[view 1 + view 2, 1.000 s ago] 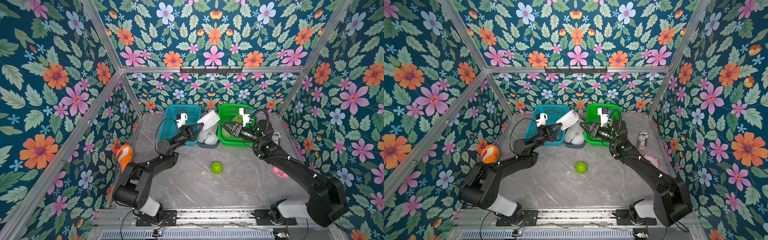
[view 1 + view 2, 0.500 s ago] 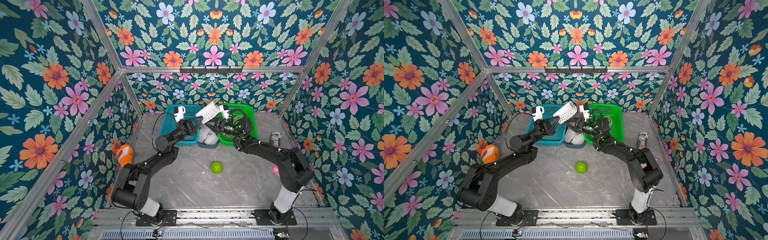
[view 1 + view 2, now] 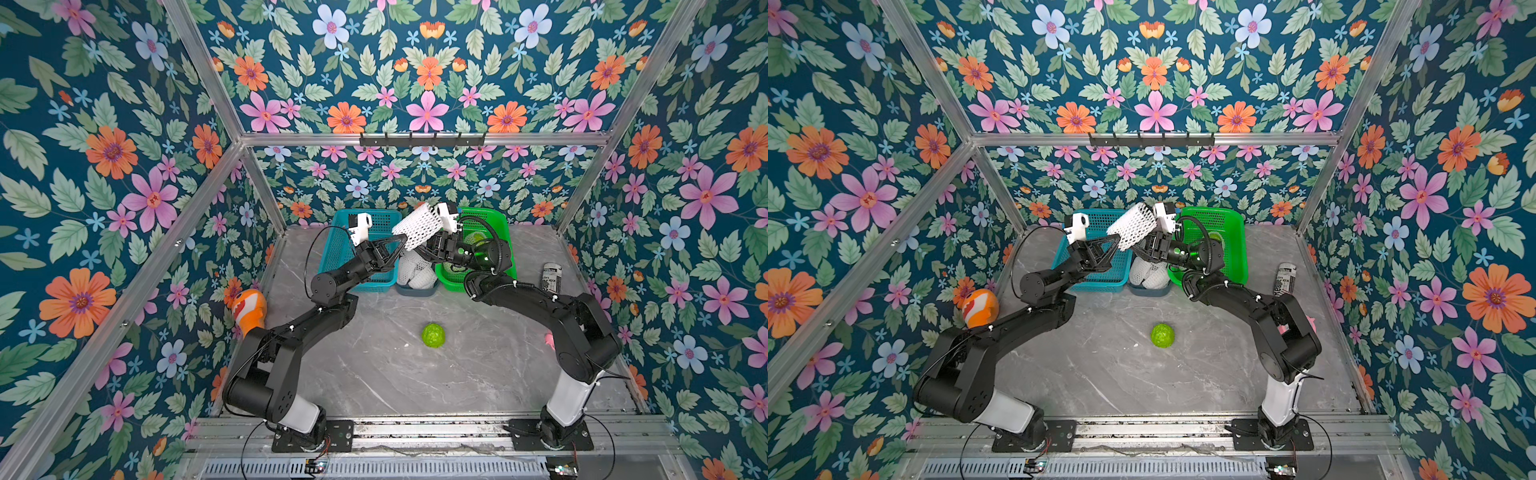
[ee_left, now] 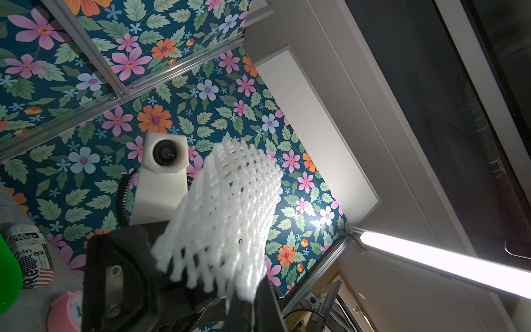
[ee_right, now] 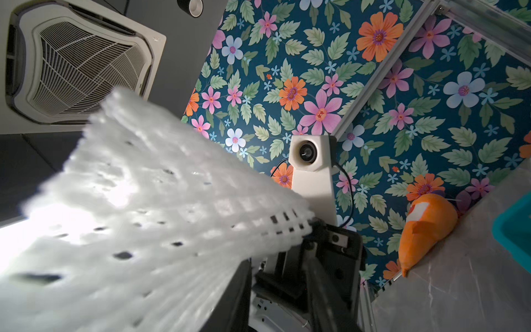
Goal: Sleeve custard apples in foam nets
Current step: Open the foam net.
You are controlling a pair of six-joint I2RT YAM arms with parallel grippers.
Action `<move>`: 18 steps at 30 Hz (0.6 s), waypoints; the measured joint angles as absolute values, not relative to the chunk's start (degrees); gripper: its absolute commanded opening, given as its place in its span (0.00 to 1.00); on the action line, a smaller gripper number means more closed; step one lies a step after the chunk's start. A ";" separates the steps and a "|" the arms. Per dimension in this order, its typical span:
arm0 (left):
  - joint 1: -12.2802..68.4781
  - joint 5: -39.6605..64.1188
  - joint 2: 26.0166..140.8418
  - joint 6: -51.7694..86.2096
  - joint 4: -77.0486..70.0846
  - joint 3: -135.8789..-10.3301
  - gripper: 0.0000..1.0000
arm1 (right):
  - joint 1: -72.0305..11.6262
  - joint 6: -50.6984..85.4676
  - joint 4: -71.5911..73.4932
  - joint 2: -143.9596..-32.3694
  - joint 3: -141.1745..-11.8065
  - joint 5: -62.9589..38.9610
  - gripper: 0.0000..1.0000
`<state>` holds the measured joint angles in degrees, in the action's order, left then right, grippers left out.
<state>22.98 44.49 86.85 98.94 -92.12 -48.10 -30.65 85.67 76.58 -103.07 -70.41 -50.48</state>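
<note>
Right hand [image 3: 426,248] has swung from green basket [image 3: 500,232] to the net [image 3: 419,226] (white, diamond-meshed, flaring upward), held aloft, pinched in the clenched left hand [image 3: 402,246]; right hand's grip indiscernible. One apple [image 3: 433,335] lies on the table [image 3: 374,374].

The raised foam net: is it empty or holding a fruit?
Empty: through the holes of the foam net only wallpaper shows, nothing green.

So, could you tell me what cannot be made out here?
1) right gripper: the foam net covers its jaws in both top views.
2) foam net: blurred in the right wrist view.
3) custard apples in the green basket: the right arm hides most, both top views.
4) pink object: right arm covers most, both top views.
</note>
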 measured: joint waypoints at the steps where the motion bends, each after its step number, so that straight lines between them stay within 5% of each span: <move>1: 22.98 44.45 86.85 98.96 -92.14 -47.94 0.00 | -30.59 85.84 76.62 -102.78 -70.39 -50.76 0.36; 9: 22.92 44.69 86.87 98.76 -92.16 -47.11 0.00 | -30.63 86.78 77.73 -101.25 -70.74 -52.03 0.50; 18: 22.85 44.88 86.94 98.59 -92.58 -46.83 0.00 | -31.29 87.88 77.73 -101.36 -71.81 -53.34 0.40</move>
<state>22.85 44.88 86.94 98.59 -92.58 -46.83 -31.29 87.88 77.73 -101.36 -71.81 -53.34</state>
